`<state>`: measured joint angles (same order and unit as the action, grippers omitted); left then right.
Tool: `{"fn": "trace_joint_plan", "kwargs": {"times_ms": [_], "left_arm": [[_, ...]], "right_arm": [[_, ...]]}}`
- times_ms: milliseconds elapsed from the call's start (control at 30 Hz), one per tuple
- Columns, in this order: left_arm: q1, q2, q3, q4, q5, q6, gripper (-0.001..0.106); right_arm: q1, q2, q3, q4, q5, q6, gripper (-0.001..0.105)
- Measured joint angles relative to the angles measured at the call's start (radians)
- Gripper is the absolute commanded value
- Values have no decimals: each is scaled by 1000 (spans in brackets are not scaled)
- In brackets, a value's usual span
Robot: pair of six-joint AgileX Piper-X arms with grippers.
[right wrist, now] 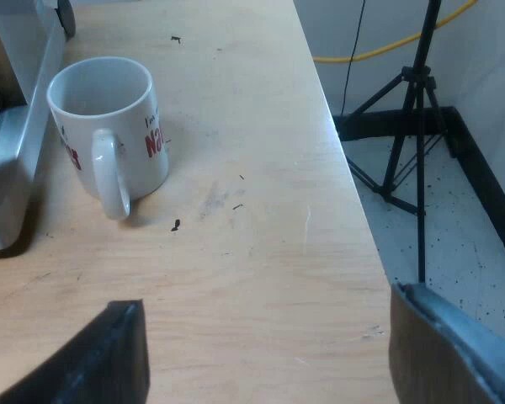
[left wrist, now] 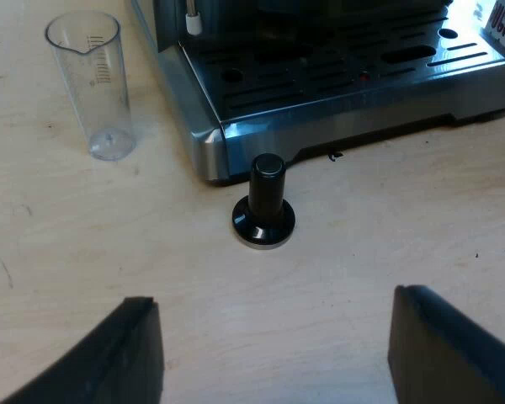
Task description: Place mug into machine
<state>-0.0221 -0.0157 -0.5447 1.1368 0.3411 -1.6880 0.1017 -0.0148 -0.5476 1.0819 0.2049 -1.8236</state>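
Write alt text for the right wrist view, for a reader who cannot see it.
A white mug with red lettering stands upright on the wooden table beside the espresso machine. The open right end effector hovers apart from it.

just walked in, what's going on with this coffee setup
Nothing is being held yet. The right pincer is open above the table, facing the white mug, which stands upright beside the espresso machine, not in it. The left pincer is open too, in front of the machine's drip tray, where a black-knobbed tamper stands. An empty measuring glass stands beside the machine.
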Motion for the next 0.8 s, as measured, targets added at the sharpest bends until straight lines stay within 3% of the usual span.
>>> {"fn": "trace_joint_plan", "kwargs": {"times_ms": [200,400,600,800], "left_arm": [[0,0,0,0,0,0,58],[0,0,0,-3,0,0,80],[0,0,0,-38,2,0,70],[-3,13,-37,-103,78,-10,68]], "right_arm": [[0,0,0,0,0,0,62],[0,0,0,0,-3,-28,62],[0,42,-17,7,-22,-49,62],[0,190,-107,8,-83,-54,62]]}}
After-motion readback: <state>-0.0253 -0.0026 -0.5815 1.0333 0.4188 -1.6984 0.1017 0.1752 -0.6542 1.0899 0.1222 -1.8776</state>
